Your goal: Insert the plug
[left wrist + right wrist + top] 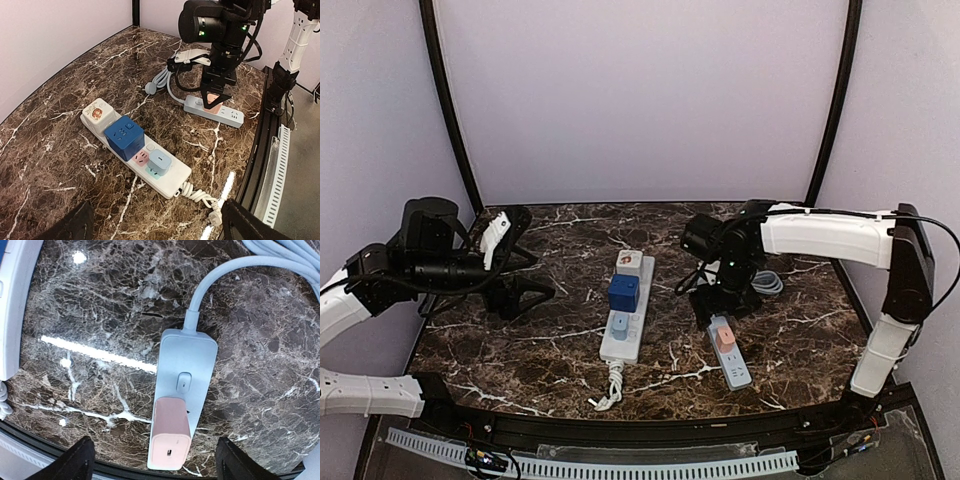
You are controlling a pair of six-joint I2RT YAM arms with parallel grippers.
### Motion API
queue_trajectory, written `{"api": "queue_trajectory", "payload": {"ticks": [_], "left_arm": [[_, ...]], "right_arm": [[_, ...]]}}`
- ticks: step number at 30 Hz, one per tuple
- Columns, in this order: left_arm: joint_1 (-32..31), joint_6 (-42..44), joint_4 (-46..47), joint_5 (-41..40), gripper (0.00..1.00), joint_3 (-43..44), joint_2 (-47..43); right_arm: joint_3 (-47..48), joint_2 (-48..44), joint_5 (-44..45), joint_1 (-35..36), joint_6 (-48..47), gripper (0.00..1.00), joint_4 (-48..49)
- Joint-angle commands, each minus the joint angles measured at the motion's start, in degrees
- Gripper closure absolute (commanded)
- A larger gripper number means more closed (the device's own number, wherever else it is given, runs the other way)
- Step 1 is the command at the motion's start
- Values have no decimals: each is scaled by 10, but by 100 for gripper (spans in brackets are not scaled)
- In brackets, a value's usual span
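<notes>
Marble, dark with white veins, is the table [560,360] under both my arms. On the left, my left gripper [525,290] hangs over its left side with its fingers wide apart and nothing between them, well clear of both strips.

In the middle lies the white power strip [172,182]. It holds three things in a row: a white adapter [96,114] with a small picture on top at the far end, a blue cube [125,135] next to it, and a pale blue plug [160,161] nearer its cord. I have no hand on any of them.

Further right lies the grey-blue power strip [187,355], its cable [215,285] curling away behind it. The pink plug [170,432] stands in its first socket, just past the switch, and looks pushed fully home and square.

My right gripper [159,456] hangs directly above that plug. Its fingers [80,460] stand apart on either side, and neither touches the pink body.

I judge the insertion done. What remains is only to lift my right arm straight up, without brushing the plug or dragging the strip.
</notes>
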Motion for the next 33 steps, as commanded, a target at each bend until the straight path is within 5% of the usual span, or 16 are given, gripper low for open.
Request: {"api": "queue_trajectory", "payload": {"ticks": [1, 14, 24, 33], "left_arm": [[3, 13, -29, 10, 11, 21, -2], [3, 58, -74, -16, 10, 101, 43], [8, 132, -146, -140, 4, 233, 115], [81, 119, -197, -216, 1, 286, 163]], "right_arm": [[41, -23, 23, -5, 5, 12, -44], [197, -24, 21, -25, -9, 2, -54], [287, -42, 37, -96, -17, 2, -11], [205, -126, 44, -172, 0, 2, 94]]}}
